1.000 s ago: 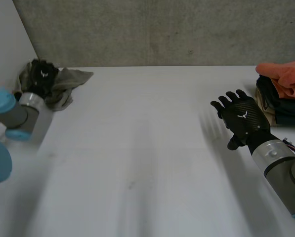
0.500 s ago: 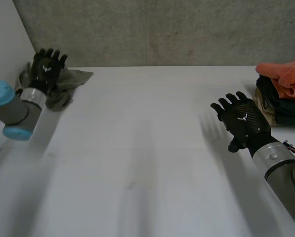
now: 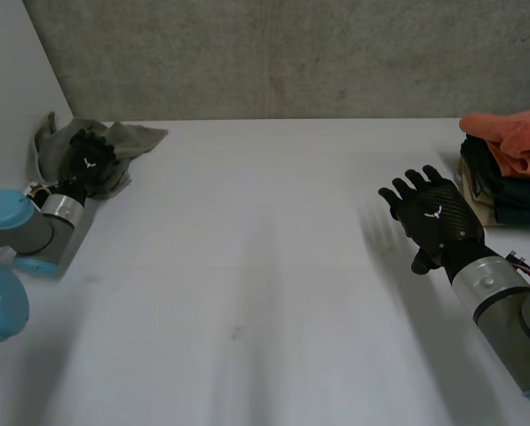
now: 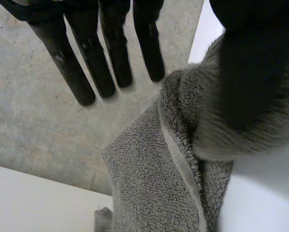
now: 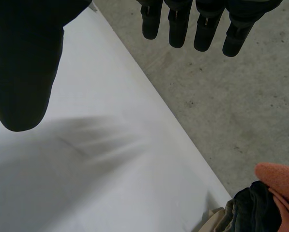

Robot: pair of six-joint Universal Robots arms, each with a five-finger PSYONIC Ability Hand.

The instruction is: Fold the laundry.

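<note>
**My left hand rests on a crumpled grey towel in the far left corner; my right hand is open above the table**

Seen from above, a white table (image 3: 265,266) stands against a concrete wall (image 3: 291,53). My left hand (image 3: 88,163) is at the table's far left corner, on a crumpled grey towel (image 3: 133,137) that lies bunched where the table meets a white side panel (image 3: 7,71).

In my left wrist camera, the fingers (image 4: 88,53) are straight and slightly spread, pointing past the towel toward the concrete wall and not touching the cloth. My thumb (image 4: 250,63) lies against a raised fold of the terry cloth. Nothing is pinched between the thumb and the fingers.

My right hand (image 3: 435,219) is on the right side of the table, palm down, with its fingers fanned out and the thumb held apart. It holds nothing. In my right wrist camera, the fingers (image 5: 175,21) are straight and point toward the concrete wall.

Just beyond and to the right of that hand, at the table's far right edge, sits a stack of folded laundry (image 3: 506,193). Its dark pieces lie under an orange cloth (image 3: 515,138), and a beige layer sits at the bottom. The stack and the grey towel are well apart, on opposite sides of the table.
</note>
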